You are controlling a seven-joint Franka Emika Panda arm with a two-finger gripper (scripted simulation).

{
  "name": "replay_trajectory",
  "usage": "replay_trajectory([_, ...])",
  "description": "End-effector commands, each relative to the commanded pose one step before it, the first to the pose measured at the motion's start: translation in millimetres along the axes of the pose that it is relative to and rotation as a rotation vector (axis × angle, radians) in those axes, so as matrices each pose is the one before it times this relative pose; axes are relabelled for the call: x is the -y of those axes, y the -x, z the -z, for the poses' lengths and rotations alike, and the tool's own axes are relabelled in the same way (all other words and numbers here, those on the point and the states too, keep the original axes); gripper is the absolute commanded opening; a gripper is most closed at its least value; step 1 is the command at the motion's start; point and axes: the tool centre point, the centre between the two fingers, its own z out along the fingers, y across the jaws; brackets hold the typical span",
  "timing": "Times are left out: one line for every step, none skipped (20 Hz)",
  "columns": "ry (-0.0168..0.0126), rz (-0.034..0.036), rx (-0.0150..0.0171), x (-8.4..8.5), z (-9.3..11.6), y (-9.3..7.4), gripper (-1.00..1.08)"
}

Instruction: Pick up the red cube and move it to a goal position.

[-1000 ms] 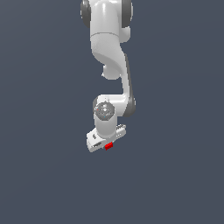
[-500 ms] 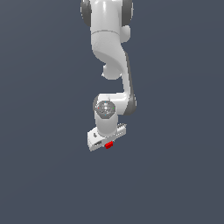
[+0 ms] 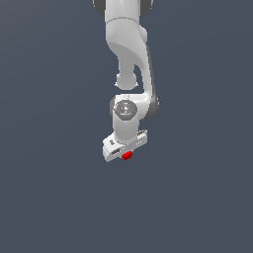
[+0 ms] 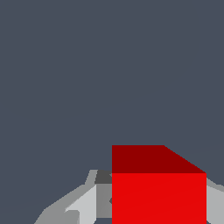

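The red cube is a tiny bright red block tucked under the white hand of the arm, near the middle of the exterior view. My gripper is shut on it. In the wrist view the red cube fills the space between the two grey fingers, one on each side of it. The fingers themselves are hidden behind the hand in the exterior view.
The white arm comes down from the top of the exterior view to the hand. Around it there is only a plain dark grey-blue ground.
The hand with the red cube has shifted very slightly upward in the exterior view. The grip on the cube is unchanged.
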Motion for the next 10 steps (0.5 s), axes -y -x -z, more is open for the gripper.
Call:
replay_trajectory([0.00079, 0.00043, -0.00129, 11.78, 14.47, 4.79, -1.00])
replay_trajectory([0.00000, 0.00000, 0.00000, 5.40, 6.39, 2.37, -1.00])
replay_trajectory([0.00059, 0.00024, 0.00027, 5.91, 6.81, 2.42, -1.00])
replay_trajectory([0.00000, 0.00000, 0.00000, 5.95, 7.07, 2.59, -1.00])
replay_trajectory([0.00000, 0.00000, 0.00000, 5.98, 7.12, 2.60, -1.00])
replay_trajectory([0.00000, 0.00000, 0.00000, 6.01, 7.17, 2.59, -1.00])
replay_trajectory([0.00000, 0.00000, 0.00000, 6.04, 7.22, 2.59, -1.00])
replay_trajectory([0.00060, 0.00018, 0.00029, 6.23, 7.28, 2.51, -1.00])
replay_trajectory([0.00000, 0.00000, 0.00000, 6.09, 7.33, 2.58, -1.00])
replay_trajectory([0.00000, 0.00000, 0.00000, 6.12, 7.39, 2.57, -1.00])
